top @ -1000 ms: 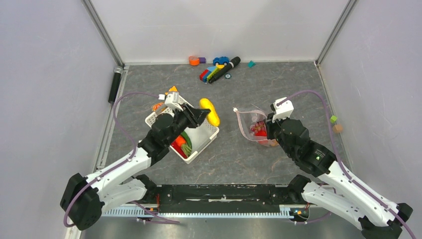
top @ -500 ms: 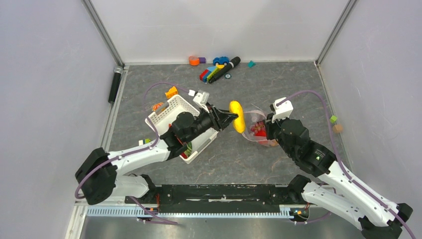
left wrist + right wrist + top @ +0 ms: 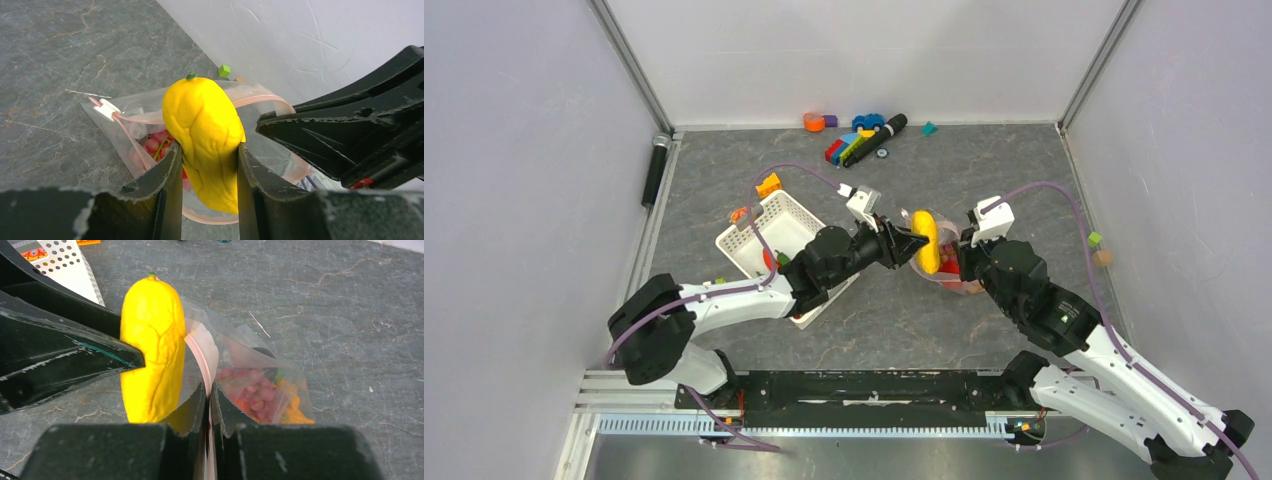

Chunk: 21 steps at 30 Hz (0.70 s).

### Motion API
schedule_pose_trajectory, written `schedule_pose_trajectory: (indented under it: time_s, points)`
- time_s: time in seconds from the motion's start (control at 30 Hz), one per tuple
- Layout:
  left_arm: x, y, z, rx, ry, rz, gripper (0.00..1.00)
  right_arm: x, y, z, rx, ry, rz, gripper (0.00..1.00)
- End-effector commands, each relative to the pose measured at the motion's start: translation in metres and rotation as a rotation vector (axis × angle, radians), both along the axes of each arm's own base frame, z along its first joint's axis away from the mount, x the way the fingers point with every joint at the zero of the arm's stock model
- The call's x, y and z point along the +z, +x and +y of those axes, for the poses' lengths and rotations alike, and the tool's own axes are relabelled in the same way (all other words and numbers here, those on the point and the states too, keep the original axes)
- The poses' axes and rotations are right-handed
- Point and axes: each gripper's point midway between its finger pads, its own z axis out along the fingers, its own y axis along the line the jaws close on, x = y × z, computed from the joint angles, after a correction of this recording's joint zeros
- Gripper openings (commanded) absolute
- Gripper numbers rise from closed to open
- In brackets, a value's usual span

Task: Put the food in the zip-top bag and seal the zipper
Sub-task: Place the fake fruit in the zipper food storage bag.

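Yellow mango [image 3: 202,135]: green stem tip, approx. upright, clamped betw. left gripper [image 3: 207,155] fingers, at bag mouth. Zip-top bag [image 3: 124,144]: clear, mouth open, rim pinched by right gripper [image 3: 209,395]. Zipper [image 3: 135,120]: pink strip, unsealed, white slider [image 3: 106,109] at end. Inside: red grapes [image 3: 157,141], orange pcs [image 3: 292,410].

The light is bright and even, coming from above; shadows on the table [image 3: 924,320] are soft and weak. In the left wrist view the near ends of the fingers [image 3: 160,200] look blurred, the mango [image 3: 205,135] sharp. The bag [image 3: 125,132] shines weakly.
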Motion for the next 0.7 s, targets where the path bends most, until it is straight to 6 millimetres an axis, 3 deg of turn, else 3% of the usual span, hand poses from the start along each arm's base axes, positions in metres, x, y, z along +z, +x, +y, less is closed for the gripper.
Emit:
schedule_pose_trajectory:
  time_s: [0.0, 0.2, 0.37, 0.4, 0.43, 0.47, 0.67]
  points:
    - [0.019, 0.010, -0.008, 0.054, -0.019, -0.075, 0.09, 0.007, 0.000, 0.002, 0.006, 0.030, -0.027, 0.11]
    - [0.010, 0.007, -0.018, 0.044, 0.012, -0.071, 0.20, 0.008, 0.001, 0.002, 0.004, 0.028, -0.026, 0.11]
    - [0.008, 0.005, -0.019, 0.046, 0.038, -0.078, 0.48, 0.007, 0.001, 0.001, -0.001, 0.028, -0.027, 0.11]
    - [0.007, 0.005, -0.019, 0.047, 0.043, -0.080, 0.55, 0.006, 0.001, 0.001, -0.002, 0.026, -0.026, 0.11]
    - [0.008, 0.006, -0.018, 0.050, 0.046, -0.083, 0.74, 0.007, 0.001, 0.001, -0.003, 0.026, -0.027, 0.11]
    - [0.007, 0.007, -0.018, 0.055, 0.054, -0.081, 0.99, 0.006, 0.001, 0.001, -0.005, 0.026, -0.027, 0.11]
    - [0.001, 0.008, -0.019, 0.055, 0.093, -0.059, 1.00, 0.006, 0.001, 0.000, -0.007, 0.028, -0.027, 0.11]
